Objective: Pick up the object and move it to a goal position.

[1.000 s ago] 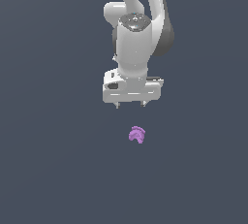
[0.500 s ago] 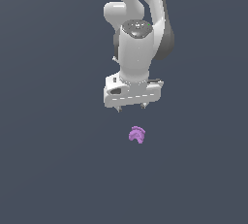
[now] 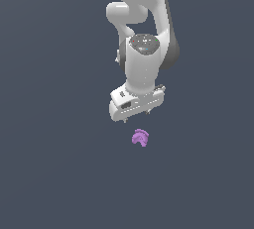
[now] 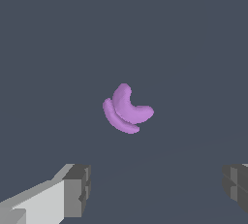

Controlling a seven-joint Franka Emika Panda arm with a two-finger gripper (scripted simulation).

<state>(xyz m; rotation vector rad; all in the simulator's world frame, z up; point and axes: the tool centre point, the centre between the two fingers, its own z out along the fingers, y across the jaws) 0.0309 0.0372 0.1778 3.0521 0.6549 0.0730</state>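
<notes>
The object [image 3: 140, 138] is a tiny light-purple lump of curved ridged arcs lying on the dark grey floor. The white gripper [image 3: 137, 120] hangs just above and slightly behind it in the exterior view, not touching it. In the wrist view the object [image 4: 127, 109] lies ahead of the gripper [image 4: 156, 190], whose two dark grey fingertips [image 4: 77, 189] stand wide apart with nothing between them. The gripper is open.
A flat, uniform dark grey surface [image 3: 49, 173] fills both views. The white arm [image 3: 144, 34] rises above the gripper toward the top of the exterior view.
The gripper has come down and turned a little, closing much of the gap above the object. The object has not moved.
</notes>
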